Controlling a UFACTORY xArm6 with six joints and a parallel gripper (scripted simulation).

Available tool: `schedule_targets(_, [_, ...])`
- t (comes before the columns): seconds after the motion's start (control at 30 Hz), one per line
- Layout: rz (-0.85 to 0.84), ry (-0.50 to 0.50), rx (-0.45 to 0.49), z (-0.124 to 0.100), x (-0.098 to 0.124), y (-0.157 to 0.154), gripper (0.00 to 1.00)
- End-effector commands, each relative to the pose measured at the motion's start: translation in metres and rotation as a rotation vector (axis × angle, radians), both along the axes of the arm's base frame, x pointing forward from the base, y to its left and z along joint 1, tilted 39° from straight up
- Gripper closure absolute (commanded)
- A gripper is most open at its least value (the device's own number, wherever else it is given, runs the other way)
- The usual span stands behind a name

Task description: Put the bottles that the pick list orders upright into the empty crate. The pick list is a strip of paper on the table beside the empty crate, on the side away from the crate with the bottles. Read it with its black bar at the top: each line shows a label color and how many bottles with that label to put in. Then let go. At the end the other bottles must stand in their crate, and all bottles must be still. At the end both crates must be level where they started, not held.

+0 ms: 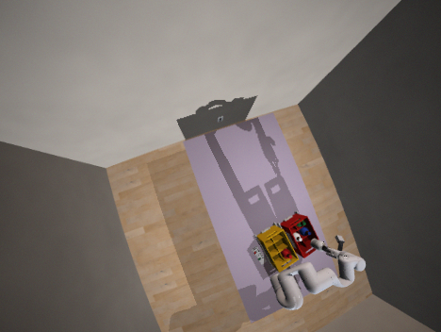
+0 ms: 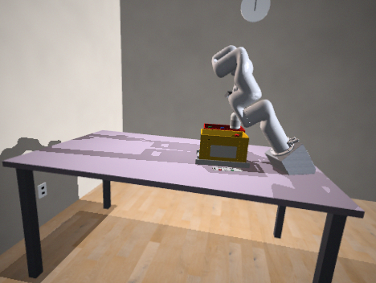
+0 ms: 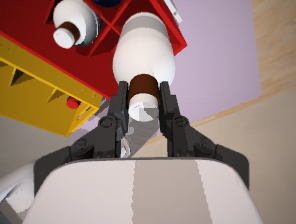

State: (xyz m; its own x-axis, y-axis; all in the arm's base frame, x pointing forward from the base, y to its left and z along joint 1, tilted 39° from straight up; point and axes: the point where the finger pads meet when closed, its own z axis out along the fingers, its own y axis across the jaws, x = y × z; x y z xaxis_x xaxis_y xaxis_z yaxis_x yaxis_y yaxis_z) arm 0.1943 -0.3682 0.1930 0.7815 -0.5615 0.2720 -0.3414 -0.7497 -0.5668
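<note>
Dark, jointed fingers stand partly open, clamped on the brown-banded neck of a rounded white bottle with a grey band near its base. The bottle is above the red crate. Another white bottle stands inside that crate. Beside it, the ribbed yellow crate holds something red on the smooth lilac bench.

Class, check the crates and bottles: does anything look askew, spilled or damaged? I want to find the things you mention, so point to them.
Nothing stands out. The yellow crate (image 1: 268, 254) (image 2: 204, 149) (image 3: 37, 117) and red crate (image 1: 307, 255) (image 2: 209, 125) (image 3: 60, 70) look level, and no spill or damage shows.
</note>
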Motion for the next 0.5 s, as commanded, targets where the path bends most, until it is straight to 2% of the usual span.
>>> schedule_targets(0.0, [-0.001, -0.001, -0.004, 0.009, -0.005, -0.005, 1.00])
schedule_targets(0.47, [-0.001, 0.000, -0.004, 0.024, -0.016, -0.012, 1.00])
